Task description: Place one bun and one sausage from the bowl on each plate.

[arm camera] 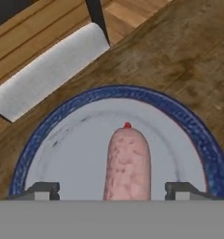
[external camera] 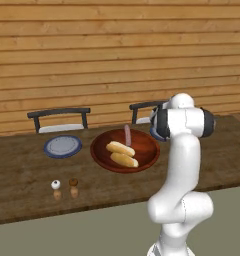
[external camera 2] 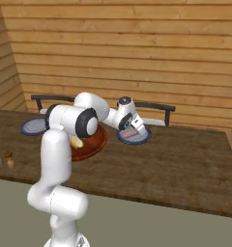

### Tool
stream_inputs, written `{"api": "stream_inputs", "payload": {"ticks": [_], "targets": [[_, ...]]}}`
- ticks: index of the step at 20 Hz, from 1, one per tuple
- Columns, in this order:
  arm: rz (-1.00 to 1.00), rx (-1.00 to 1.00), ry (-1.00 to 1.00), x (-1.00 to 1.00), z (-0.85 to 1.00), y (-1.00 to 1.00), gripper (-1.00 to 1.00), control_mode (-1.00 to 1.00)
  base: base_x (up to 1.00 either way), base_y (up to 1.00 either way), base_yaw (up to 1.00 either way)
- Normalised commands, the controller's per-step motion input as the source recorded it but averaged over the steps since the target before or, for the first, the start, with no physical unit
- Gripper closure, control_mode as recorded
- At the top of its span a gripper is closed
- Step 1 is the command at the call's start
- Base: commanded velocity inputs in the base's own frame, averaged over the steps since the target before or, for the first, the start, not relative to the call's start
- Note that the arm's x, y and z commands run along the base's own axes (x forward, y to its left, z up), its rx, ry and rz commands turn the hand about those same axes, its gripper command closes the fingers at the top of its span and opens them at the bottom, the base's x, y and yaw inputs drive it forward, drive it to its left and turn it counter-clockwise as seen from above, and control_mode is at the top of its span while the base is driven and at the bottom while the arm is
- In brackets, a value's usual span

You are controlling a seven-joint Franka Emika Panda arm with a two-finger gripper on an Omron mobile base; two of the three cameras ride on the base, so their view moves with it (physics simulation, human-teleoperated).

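My gripper (external camera 2: 133, 128) hangs just over the right plate (external camera 2: 145, 138), open, its fingertips (arm camera: 41, 189) standing wide on either side of a pinkish sausage (arm camera: 128, 163). That sausage (external camera 2: 131, 133) lies on the grey-white plate (arm camera: 179, 112), untouched by either finger. The reddish-brown bowl (external camera: 147, 152) holds two golden buns (external camera: 120, 148) (external camera: 124, 159) side by side, and a second sausage (external camera: 127, 134) at its far rim. The left plate (external camera: 63, 146) is bare. My arm covers much of the bowl (external camera 2: 96, 140) in the right base view.
Two small shakers (external camera: 56, 186) (external camera: 73, 183) stand near the table's front edge at the left. Two dark chairs (external camera: 59, 117) (external camera 2: 156, 108) sit behind the table against the wooden wall, one with a white cushion (arm camera: 48, 70) just past the right plate.
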Motion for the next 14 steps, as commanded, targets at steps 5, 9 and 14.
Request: {"api": "stream_inputs", "payload": {"ticks": [5, 9, 14], "targets": [[0.06, -0.03, -0.2, -0.8, 0.95, 0.24, -1.0, -1.0, 0.0, 0.0, 0.0], [0.17, -0.07, -0.17, -1.0, 0.83, 0.58, -1.0, -1.0, 0.0, 0.0, 0.0], [0.26, -0.09, -0.07, -1.0, 0.85, 0.89, -1.0, -1.0, 0.0, 0.0, 0.0]]}}
